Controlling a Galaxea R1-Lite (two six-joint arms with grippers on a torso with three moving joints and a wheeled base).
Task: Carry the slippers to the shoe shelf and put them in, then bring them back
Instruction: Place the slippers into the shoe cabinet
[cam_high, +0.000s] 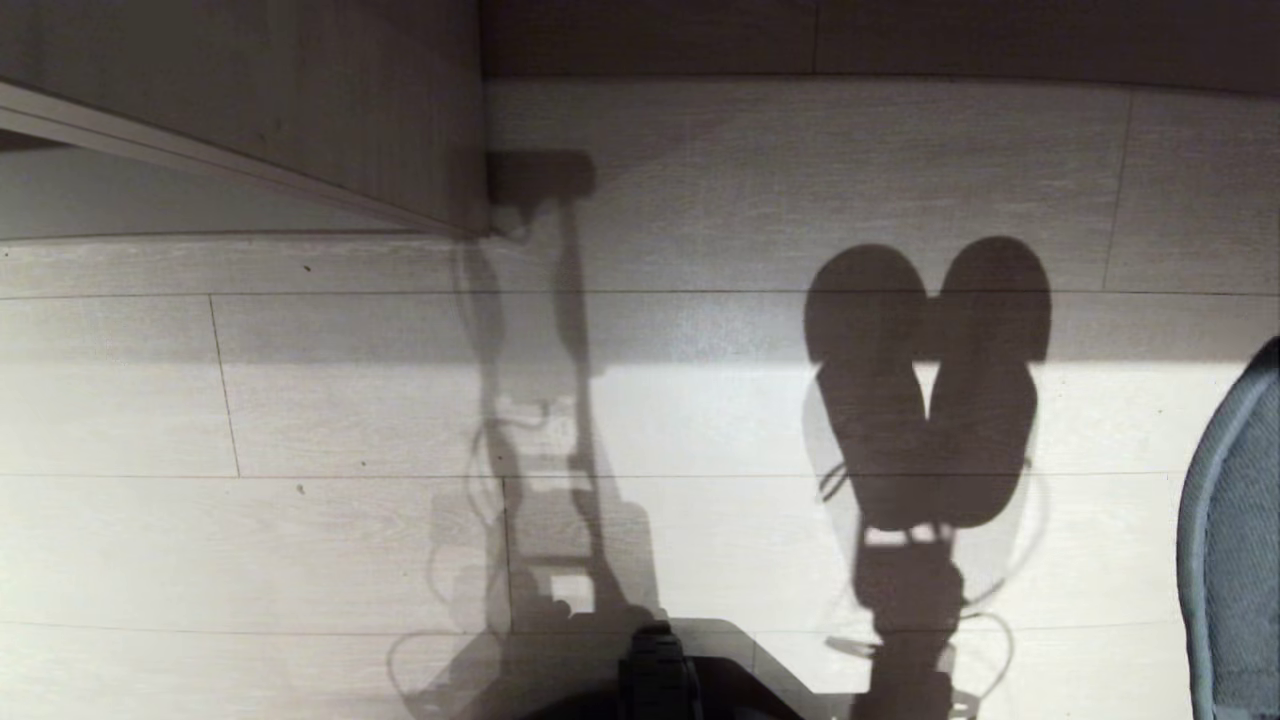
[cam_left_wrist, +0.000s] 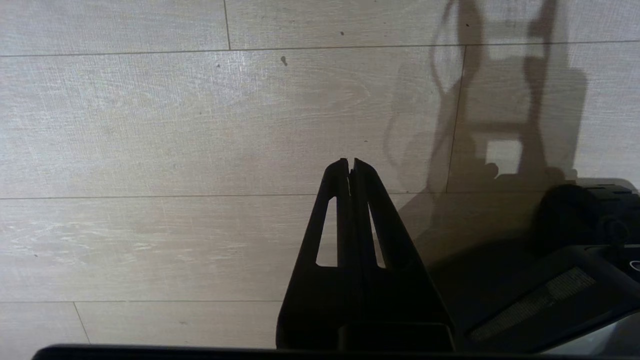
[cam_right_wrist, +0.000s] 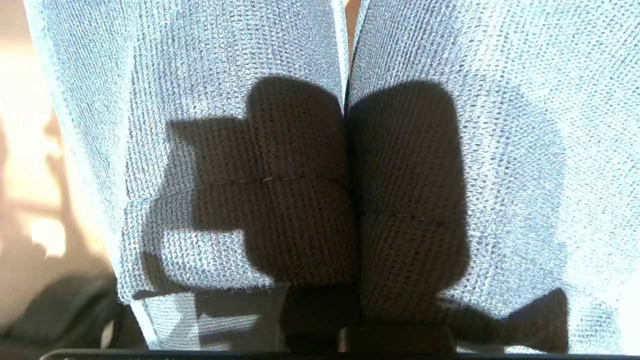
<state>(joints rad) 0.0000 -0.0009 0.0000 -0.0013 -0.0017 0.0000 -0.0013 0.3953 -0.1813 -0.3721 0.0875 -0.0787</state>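
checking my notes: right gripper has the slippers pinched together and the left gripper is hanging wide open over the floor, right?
Not quite. The left gripper is shut, its fingers pressed together above the floor, as the left wrist view shows. The right gripper does hold the slippers side by side.

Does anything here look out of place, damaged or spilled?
Nothing stands out. The slippers hang together, fabric intact, in the shut right gripper. The left gripper is shut over the bare floor, which shows only shadows.
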